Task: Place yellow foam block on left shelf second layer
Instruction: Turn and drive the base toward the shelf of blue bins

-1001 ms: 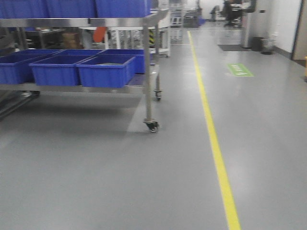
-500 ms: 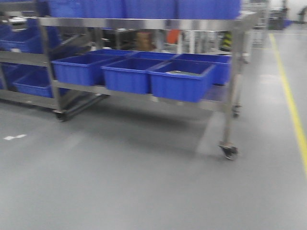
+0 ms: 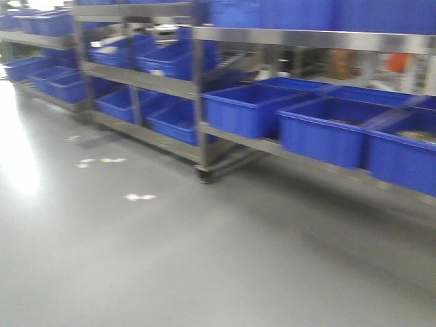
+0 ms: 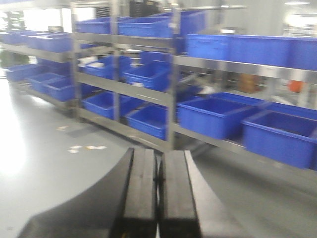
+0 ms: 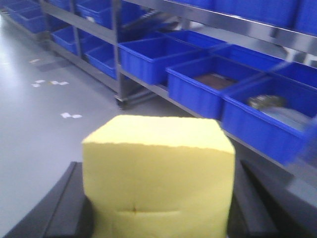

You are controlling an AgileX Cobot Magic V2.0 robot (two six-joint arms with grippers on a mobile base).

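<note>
My right gripper [image 5: 159,196] is shut on the yellow foam block [image 5: 158,168], a chunky, notched piece that fills the lower middle of the right wrist view between the two black fingers [image 5: 64,210]. My left gripper [image 4: 158,173] is shut and empty, its pads pressed together. The left shelf [image 3: 150,80], a steel rack with tiers of blue bins, stands at upper left of the front view, some way off across the floor. It also shows in the left wrist view [image 4: 124,89] and the right wrist view [image 5: 79,27]. Neither gripper shows in the front view.
A second steel rack [image 3: 306,37] with large blue bins [image 3: 248,109] runs along the right, its caster post [image 3: 199,136] next to the left rack. Another rack with bins [image 3: 34,24] stands far left. White scraps [image 3: 139,197] lie on the grey floor.
The front view has swung left: the racks slid right across the frame, the yellow floor line left the view, and more racks came in at the left.
</note>
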